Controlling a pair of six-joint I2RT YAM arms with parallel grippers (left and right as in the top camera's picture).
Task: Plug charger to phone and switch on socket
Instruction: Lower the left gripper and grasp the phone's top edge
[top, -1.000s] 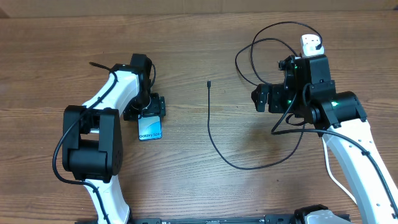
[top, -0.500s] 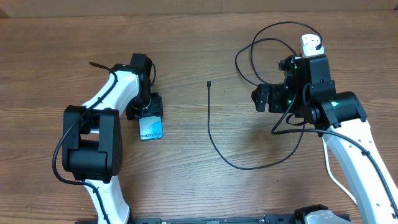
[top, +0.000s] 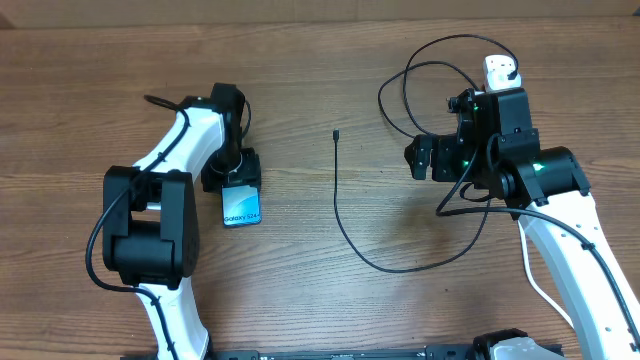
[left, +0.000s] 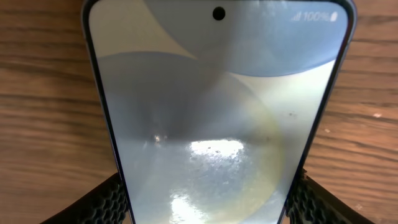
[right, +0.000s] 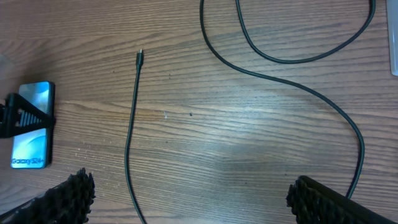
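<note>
The left gripper (top: 236, 180) is clenched on the phone (top: 241, 206), its pads (left: 115, 198) against both long edges, the screen facing up on the table (top: 300, 300); the right gripper (top: 417, 160) hangs released, fingers wide apart; the charger (top: 336, 160) lies loose between the arms, its tip well apart from the phone; the socket (top: 497, 68) sits beyond the right arm.

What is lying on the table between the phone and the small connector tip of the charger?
Nothing: only bare wooden table separates the phone from the charger's connector tip. The overhead and right wrist views both show this.
</note>
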